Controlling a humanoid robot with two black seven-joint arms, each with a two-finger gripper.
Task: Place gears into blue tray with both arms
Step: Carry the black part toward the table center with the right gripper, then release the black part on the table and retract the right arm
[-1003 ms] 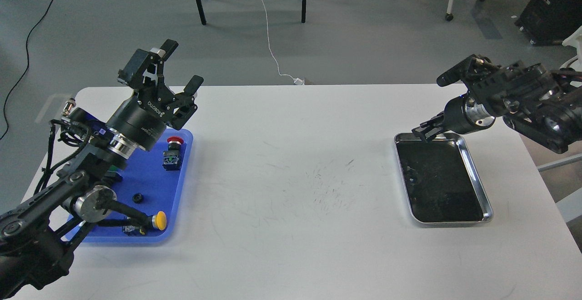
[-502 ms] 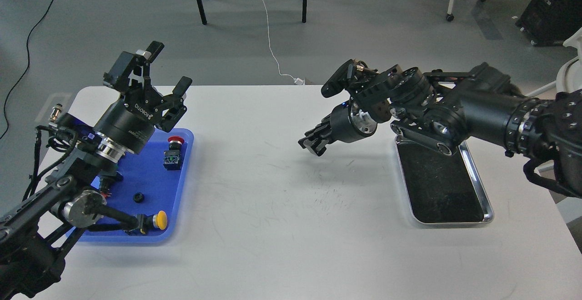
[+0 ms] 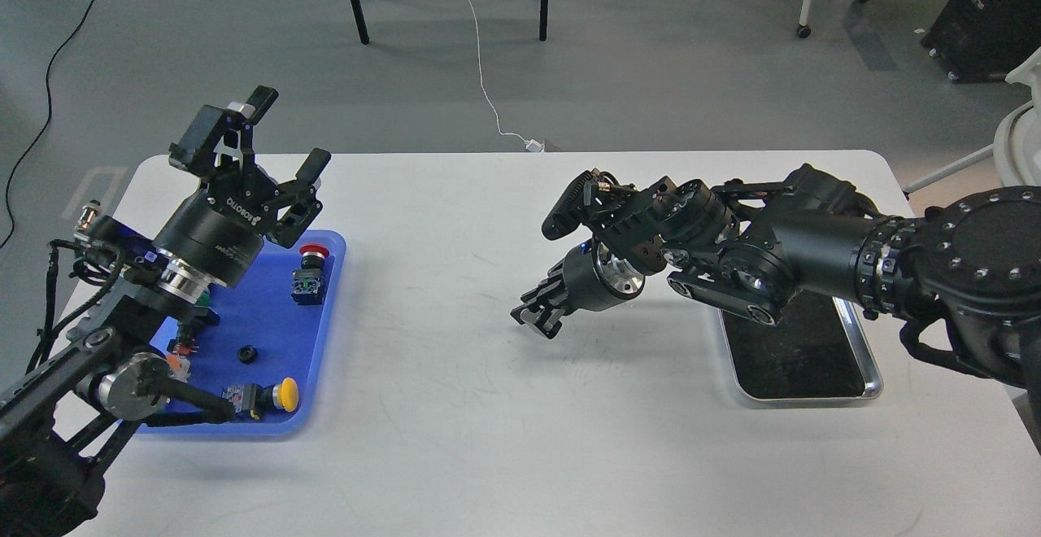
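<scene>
The blue tray lies at the table's left end. One small black gear rests on its floor near the middle. My left gripper is open and empty, raised above the tray's far end with its fingers pointing up and away. My right gripper hangs over the middle of the table, pointing down and left, well left of the steel tray. Its fingers are dark and bunched together. I cannot tell whether they hold anything. My right arm covers the steel tray's far half, and I see no gears in the part that shows.
In the blue tray lie a red-capped push-button at the far right, a yellow-capped one at the near edge and a green one half hidden by my left arm. Bare white table separates the two trays.
My right arm has swung left from above the steel tray to over the table's middle, lowering a little. My left gripper has drifted slightly left, still open.
</scene>
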